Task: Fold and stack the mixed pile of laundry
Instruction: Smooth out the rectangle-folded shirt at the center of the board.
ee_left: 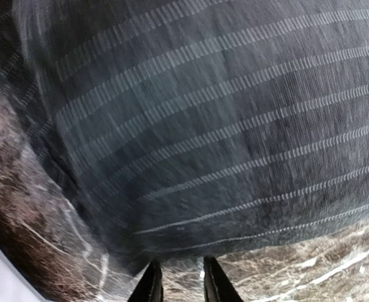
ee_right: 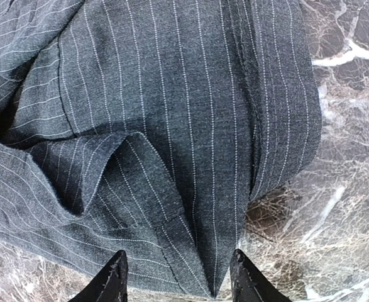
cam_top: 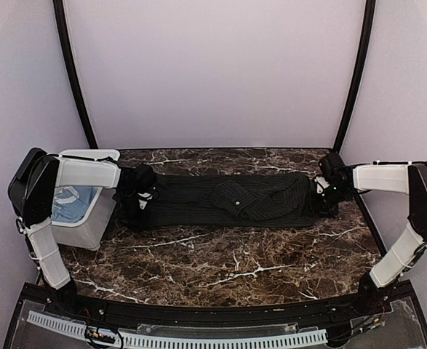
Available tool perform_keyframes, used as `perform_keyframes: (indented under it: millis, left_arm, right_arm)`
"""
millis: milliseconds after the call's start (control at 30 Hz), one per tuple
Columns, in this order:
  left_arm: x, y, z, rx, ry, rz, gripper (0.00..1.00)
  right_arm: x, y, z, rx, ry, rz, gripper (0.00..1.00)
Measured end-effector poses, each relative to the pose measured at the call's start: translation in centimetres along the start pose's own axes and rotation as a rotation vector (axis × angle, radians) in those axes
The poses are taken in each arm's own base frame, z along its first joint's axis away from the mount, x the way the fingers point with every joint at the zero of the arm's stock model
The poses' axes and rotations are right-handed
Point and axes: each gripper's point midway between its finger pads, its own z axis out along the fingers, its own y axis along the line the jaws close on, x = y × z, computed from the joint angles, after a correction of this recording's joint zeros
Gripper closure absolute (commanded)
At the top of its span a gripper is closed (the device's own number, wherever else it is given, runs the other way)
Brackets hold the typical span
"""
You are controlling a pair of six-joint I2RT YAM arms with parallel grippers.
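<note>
The bin stands at the left end of the table, under the left arm. It is white, with an open top. Inside lies the light blue T-shirt, bunched, with a paler print showing. Nothing else can be made out in the bin, since the arm covers part of its opening.

The black pinstriped shirt lies outside the bin, flat on the marble. It is stretched in a long band from left to right across the middle of the table. Its left end is just beside the bin's right wall. A fold with a button sits near the middle of the band.

The left gripper is at the shirt's left end. In the left wrist view its fingers stand close together with a narrow gap, their tips at the cloth's edge. That view is blurred, so it cannot be told whether they pinch the cloth.

The right gripper is at the shirt's right end. Its fingers are spread wide and released. A folded point of the shirt hangs between them and is not pinched.
</note>
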Motion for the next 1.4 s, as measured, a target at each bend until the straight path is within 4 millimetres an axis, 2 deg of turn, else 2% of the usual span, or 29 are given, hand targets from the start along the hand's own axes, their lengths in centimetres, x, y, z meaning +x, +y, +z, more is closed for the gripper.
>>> perform_keyframes:
  millis: [200, 333, 533, 667, 733, 833, 967, 1133, 1267, 1400]
  left_arm:
    - [0.3, -0.7, -0.4, 0.044, -0.007, -0.007, 0.76]
    - [-0.7, -1.7, -2.9, 0.121, -0.077, -0.012, 0.72]
    - [-7.1, -4.5, -10.8, 0.265, -0.364, 0.01, 0.7]
    - [-10.2, -7.5, -12.7, 0.311, -0.462, 0.059, 0.7]
    - [-11.1, -9.4, -12.3, 0.323, -0.47, 0.094, 0.7]
    - [-12.0, -12.8, -10.5, 0.338, -0.455, 0.15, 0.7]
    - [-11.1, -16.1, -6.6, 0.344, -0.382, 0.211, 0.72]
    - [-9.2, -17.9, -3.7, 0.332, -0.313, 0.264, 0.75]
    - [-7.0, -18.6, -2.1, 0.314, -0.273, 0.302, 0.76]
    - [-5.2, -19.1, -2.2, 0.308, -0.279, 0.33, 0.74]
  right_arm:
    - [0.1, 0.3, 0.0, -0.015, 0.005, 0.0, 0.49]
    - [0.1, 0.3, -0.1, -0.019, 0.003, -0.001, 0.51]
    - [-1.0, 1.8, -1.4, -0.081, -0.026, -0.024, 0.58]
    - [-1.6, 3.3, -2.0, -0.12, -0.044, -0.056, 0.62]
    - [-1.3, 4.0, -1.9, -0.131, -0.038, -0.076, 0.64]
    - [-0.9, 4.8, -1.7, -0.141, -0.026, -0.096, 0.66]
    - [-0.2, 5.4, -0.9, -0.149, 0.0, -0.115, 0.67]
    - [0.6, 5.3, 0.9, -0.142, 0.041, -0.111, 0.68]
    - [2.4, 4.6, 2.1, -0.142, 0.082, -0.078, 0.68]
    - [3.7, 4.2, 2.1, -0.144, 0.092, -0.048, 0.67]
